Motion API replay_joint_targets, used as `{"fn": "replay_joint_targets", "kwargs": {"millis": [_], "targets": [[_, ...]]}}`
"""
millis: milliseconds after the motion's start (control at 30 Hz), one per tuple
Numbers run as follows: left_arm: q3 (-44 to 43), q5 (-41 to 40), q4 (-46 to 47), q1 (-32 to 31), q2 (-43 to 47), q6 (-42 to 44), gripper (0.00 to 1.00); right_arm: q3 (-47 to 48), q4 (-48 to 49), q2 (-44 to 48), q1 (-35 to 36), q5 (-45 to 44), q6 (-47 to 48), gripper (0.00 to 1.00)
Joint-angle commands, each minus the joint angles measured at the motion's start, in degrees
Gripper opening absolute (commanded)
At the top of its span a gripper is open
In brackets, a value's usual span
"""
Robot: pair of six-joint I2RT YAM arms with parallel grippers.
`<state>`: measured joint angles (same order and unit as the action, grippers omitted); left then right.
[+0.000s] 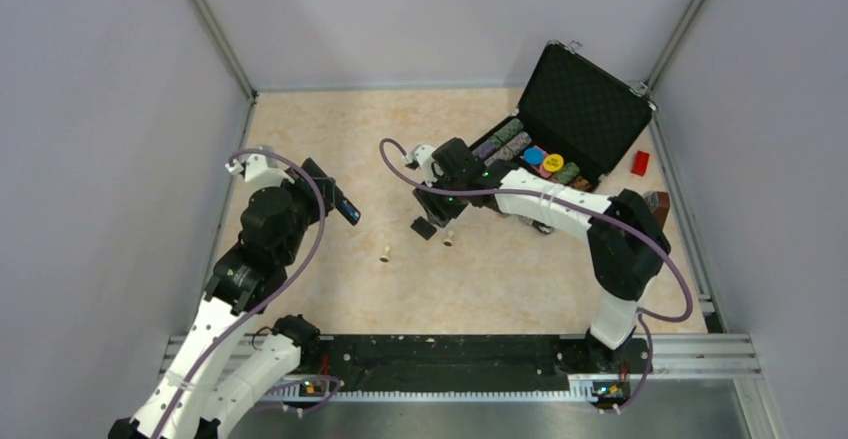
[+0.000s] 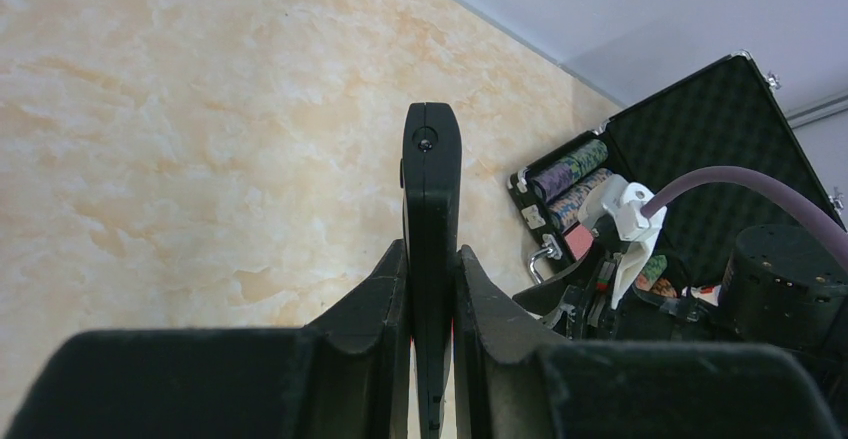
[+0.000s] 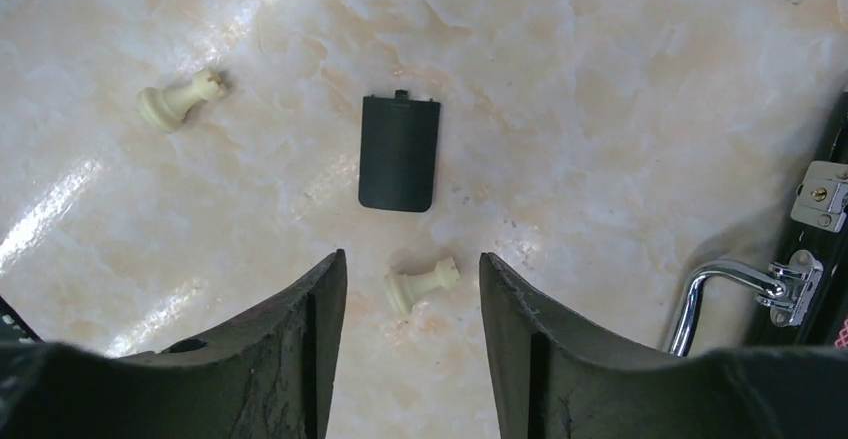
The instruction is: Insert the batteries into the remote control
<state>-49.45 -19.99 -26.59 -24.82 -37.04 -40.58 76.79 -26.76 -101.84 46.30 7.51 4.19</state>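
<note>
My left gripper [image 2: 432,259] is shut on the remote control [image 2: 431,189], a slim black bar held edge-on and pointing away from the fingers. From above, the remote control [image 1: 346,207] hangs over the table's left half, with a small blue patch on its face. I cannot tell whether that patch is the batteries, and no loose batteries show. The remote's black back cover [image 3: 399,153] lies flat on the table. My right gripper [image 3: 412,259] hovers open just short of the cover and holds nothing. It sits near the table's middle [image 1: 440,214].
Two beige pawn-shaped pegs lie on the table, one [image 3: 422,286] below the gap between my right fingers and the other [image 3: 180,101] further left. An open black chip case [image 1: 580,109] stands at the back right, with a red block [image 1: 640,163] beside it.
</note>
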Motion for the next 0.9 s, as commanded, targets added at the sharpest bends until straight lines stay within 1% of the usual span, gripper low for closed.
{"fn": "replay_joint_targets", "kwargs": {"millis": [0, 67, 300, 400, 500, 667, 867], "targets": [[-0.19, -2.49, 2.09, 0.21, 0.72, -2.02, 0.00, 1.55, 1.88, -1.97, 1.56, -3.43, -3.26, 0.54], [-0.21, -3.72, 1.50, 0.23, 1.42, -1.77, 0.00, 3.50, 0.27, -5.08, 2.65, -6.43, -2.76, 0.60], [-0.23, -4.80, 0.79, 0.21, 2.04, -1.18, 0.00, 10.91, -4.86, -12.76, 4.69, -7.33, -1.19, 0.66], [-0.18, -4.84, 0.77, 0.21, 1.97, -0.88, 0.00, 13.61, -6.98, -15.22, 5.24, -9.70, -1.20, 0.67], [-0.12, -4.96, 0.83, 0.21, 1.98, -0.60, 0.00, 15.70, -9.17, -17.42, 5.55, -9.89, -1.27, 0.65], [0.14, -5.26, 0.78, 0.29, 2.17, -0.38, 0.00, 18.38, -13.37, -20.46, 5.65, -9.67, -1.58, 0.55], [0.35, -5.32, 0.91, 0.30, 2.23, -0.26, 0.00, 20.30, -17.82, -22.66, 5.80, -9.23, -2.03, 0.53]]}}
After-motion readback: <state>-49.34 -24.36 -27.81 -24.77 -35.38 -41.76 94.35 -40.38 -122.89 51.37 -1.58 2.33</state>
